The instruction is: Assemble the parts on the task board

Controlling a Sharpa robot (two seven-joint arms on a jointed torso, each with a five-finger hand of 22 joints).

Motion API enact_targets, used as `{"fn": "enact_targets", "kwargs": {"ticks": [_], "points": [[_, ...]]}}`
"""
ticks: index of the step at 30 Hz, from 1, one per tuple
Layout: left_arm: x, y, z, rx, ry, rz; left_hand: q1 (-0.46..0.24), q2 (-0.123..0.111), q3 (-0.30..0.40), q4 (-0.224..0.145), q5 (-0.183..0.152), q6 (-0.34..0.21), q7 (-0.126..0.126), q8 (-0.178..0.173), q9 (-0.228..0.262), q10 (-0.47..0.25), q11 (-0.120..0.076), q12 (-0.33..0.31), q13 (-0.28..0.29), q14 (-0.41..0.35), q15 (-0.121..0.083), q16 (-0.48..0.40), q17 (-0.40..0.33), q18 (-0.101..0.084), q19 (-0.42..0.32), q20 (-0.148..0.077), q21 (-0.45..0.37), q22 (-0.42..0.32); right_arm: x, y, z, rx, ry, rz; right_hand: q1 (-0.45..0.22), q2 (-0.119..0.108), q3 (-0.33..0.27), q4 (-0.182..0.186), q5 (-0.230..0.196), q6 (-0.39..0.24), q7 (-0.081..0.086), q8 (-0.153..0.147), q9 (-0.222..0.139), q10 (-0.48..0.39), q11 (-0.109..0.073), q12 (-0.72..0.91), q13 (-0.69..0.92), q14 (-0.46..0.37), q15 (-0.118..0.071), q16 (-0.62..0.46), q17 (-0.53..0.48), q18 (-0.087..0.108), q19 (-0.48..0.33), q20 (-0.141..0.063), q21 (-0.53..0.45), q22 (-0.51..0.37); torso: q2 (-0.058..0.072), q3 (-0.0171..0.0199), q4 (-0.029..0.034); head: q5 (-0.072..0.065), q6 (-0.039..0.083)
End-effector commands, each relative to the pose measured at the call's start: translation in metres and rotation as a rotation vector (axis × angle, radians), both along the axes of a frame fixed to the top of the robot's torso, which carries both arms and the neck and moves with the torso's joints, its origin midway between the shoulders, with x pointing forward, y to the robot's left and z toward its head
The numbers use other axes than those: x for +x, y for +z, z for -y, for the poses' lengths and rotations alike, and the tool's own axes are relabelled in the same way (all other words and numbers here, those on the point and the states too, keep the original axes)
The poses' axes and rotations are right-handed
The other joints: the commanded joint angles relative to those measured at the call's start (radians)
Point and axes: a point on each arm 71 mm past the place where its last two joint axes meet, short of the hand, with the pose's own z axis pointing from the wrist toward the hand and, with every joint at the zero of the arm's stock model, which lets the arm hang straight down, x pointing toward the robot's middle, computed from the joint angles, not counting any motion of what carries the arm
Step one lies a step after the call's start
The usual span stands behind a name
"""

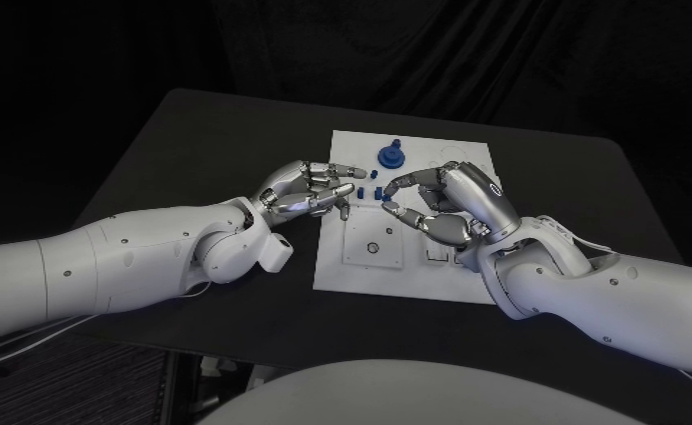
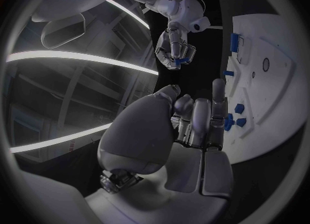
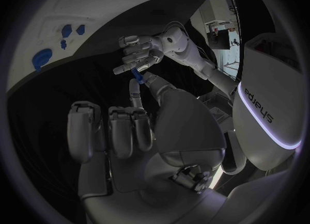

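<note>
The task board (image 1: 378, 270) lay flat in the middle of the black table (image 1: 188, 145), its long side running away from the robot. At its far end sat a round blue part (image 1: 391, 156), apart from both hands. Nearer the middle, several small blue parts (image 1: 389, 205) lay on the board between the two hands; their exact shapes were too small to tell. The near half of the board carried a raised white square block (image 1: 372, 244) with a small hole in it.

The left hand (image 1: 306, 190) hovered at the board's left edge, fingers curled inward toward the thumb. In the right wrist view this hand (image 3: 136, 56) held nothing, the fingers loosely bent. In the left wrist view the left hand's own fingers (image 2: 218, 105) stood just beside the small blue parts (image 2: 239, 109) on the board (image 2: 271, 74).

The right hand (image 1: 444, 203) was over the middle of the board, its back upward and fingers arched down. In the left wrist view it (image 2: 173, 51) held a small blue piece (image 2: 184, 60) at its fingertips. The two hands faced each other, close but not touching.
</note>
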Motion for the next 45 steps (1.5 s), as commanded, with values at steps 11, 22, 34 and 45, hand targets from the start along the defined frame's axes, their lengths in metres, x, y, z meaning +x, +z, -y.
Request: {"fn": "enact_targets", "kwargs": {"ticks": [11,22,34,45], "points": [[-0.008,-0.003,0.019,0.042,-0.112,0.024,0.007,-0.016,0.000,0.010,-0.100,0.063,0.007,0.028,-0.001,0.378,-0.001,0.112,0.356,0.246,-0.008,0.016,0.309,-0.080,0.403,-0.006,0.345,0.330,-0.004,0.003,0.003,0.060,-0.011,-0.020,0.011,-0.001,0.004,-0.001,0.004,0.007,-0.004,0.003,0.001,0.108,0.007,0.003,0.263,0.106,0.007,0.003,0.263,-0.016,0.060,0.005,0.007,0.232,-0.001,-0.0003,-0.0011,0.025,0.000],[-0.011,-0.005,0.031,0.020,-0.148,0.017,0.046,-0.024,0.011,-0.031,-0.096,0.040,0.002,0.011,-0.006,0.378,-0.008,0.112,0.356,0.246,-0.013,0.016,0.309,-0.082,0.413,-0.010,0.357,0.347,-0.004,0.003,0.002,0.062,-0.005,-0.034,0.013,-0.001,0.003,-0.001,0.004,0.009,-0.005,0.004,0.002,0.108,0.007,0.003,0.263,0.106,0.007,0.003,0.263,-0.016,0.060,0.005,0.007,0.232,-0.001,-0.0001,-0.0016,0.038,0.000],[-0.013,-0.006,0.040,0.004,-0.173,0.012,0.062,-0.026,0.019,-0.063,-0.098,-0.038,-0.023,-0.021,-0.009,0.378,-0.027,0.112,0.356,0.246,-0.027,0.016,0.309,-0.081,0.413,-0.021,0.358,0.354,-0.005,0.002,-0.003,0.055,0.010,-0.055,0.012,0.000,0.003,0.002,0.004,0.010,-0.004,0.004,0.002,0.108,0.007,0.003,0.263,0.106,0.007,0.003,0.263,-0.016,0.060,0.006,0.006,0.232,-0.001,-0.0005,-0.0008,0.040,0.000],[-0.013,-0.007,0.044,-0.001,-0.175,0.016,0.061,-0.020,0.022,-0.066,-0.106,-0.021,-0.025,-0.017,-0.006,0.378,-0.030,0.112,0.356,0.246,-0.031,0.016,0.309,-0.080,0.406,-0.026,0.354,0.351,-0.006,0.001,-0.006,0.048,0.024,-0.074,0.011,0.001,0.003,0.004,0.004,0.010,-0.004,0.003,0.002,0.108,0.007,0.003,0.263,0.106,0.007,0.003,0.263,-0.015,0.059,0.006,0.005,0.231,-0.001,-0.0007,-0.0006,0.040,0.000]]}}
